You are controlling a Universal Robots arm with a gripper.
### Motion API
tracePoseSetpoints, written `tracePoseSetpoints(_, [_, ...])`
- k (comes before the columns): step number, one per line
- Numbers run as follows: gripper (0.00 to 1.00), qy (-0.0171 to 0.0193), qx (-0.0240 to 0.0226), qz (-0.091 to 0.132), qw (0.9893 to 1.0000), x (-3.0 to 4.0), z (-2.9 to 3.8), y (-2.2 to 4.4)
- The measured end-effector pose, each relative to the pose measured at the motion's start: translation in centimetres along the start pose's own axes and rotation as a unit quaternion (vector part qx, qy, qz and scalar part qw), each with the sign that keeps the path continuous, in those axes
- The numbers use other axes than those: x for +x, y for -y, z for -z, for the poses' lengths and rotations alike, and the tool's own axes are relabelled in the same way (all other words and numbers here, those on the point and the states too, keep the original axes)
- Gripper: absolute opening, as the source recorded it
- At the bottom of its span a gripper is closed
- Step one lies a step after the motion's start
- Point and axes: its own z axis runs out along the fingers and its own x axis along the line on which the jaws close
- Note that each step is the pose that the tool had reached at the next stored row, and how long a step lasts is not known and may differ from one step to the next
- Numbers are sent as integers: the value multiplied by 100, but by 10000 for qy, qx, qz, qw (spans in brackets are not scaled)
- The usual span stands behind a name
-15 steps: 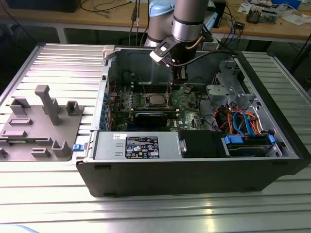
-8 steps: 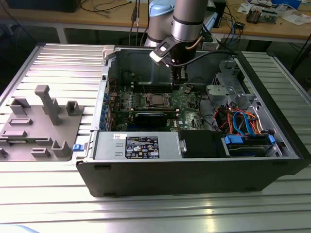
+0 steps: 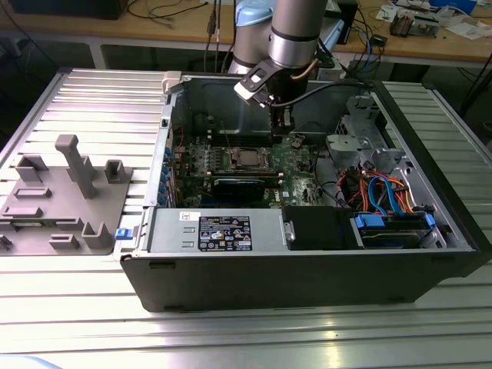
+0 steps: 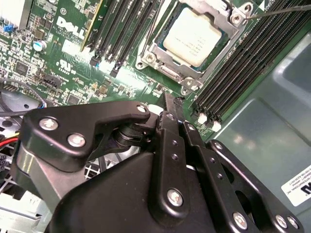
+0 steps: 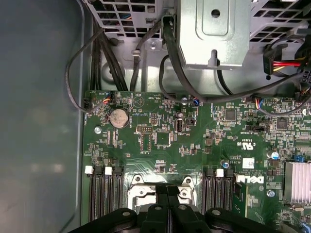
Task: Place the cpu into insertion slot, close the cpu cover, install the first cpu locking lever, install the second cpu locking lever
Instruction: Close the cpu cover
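Note:
The cpu (image 4: 197, 36), a square chip with a silvery top, lies in the insertion slot (image 4: 167, 73) on the green board. The silvery cpu cover (image 4: 154, 52) frames it and lies down around it. A thin metal lever rod (image 4: 277, 9) runs past one corner of the slot. In the exterior view the slot (image 3: 247, 159) sits mid-board inside the open computer case. My gripper (image 3: 283, 132) hangs just above the board, to the exterior view's right of the slot. Its black fingers (image 4: 167, 104) are shut together on nothing, and in the first wrist view the gripper (image 5: 167, 190) stands over the slot's edge.
Long black memory slots (image 4: 243, 63) flank the socket on both sides. A power supply box (image 3: 223, 231) lines the case's front, and a drive cage with orange and blue cables (image 3: 384, 196) fills the exterior view's right. A grey fixture (image 3: 65, 192) stands on the table outside the case.

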Motion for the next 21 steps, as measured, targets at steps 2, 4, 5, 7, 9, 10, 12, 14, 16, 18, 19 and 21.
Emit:
tracePoseSetpoints(2, [11,1,3,0,10000,0,-8,21])
tracePoseSetpoints(4, [11,1,4,1,10000,0,-8,22])
tracePoseSetpoints(5, [11,0,4,1,10000,0,-8,22])
tracePoseSetpoints(7, [11,0,4,0,10000,1,-8,23])
tracePoseSetpoints(9, [11,0,4,0,10000,1,-8,24])
tracePoseSetpoints(10, [11,0,4,0,10000,1,-8,24])
tracePoseSetpoints(12, [11,0,4,0,10000,1,-8,24])
tracePoseSetpoints(14, [11,0,4,0,10000,1,-8,24])
tracePoseSetpoints(16, [11,0,3,0,10000,1,-8,25])
tracePoseSetpoints(18, [11,0,9,0,10000,1,-8,26])
tracePoseSetpoints(19, [11,1,15,-1,10000,1,-8,26])
tracePoseSetpoints(21, [11,-4,80,1,10000,1,-9,25])
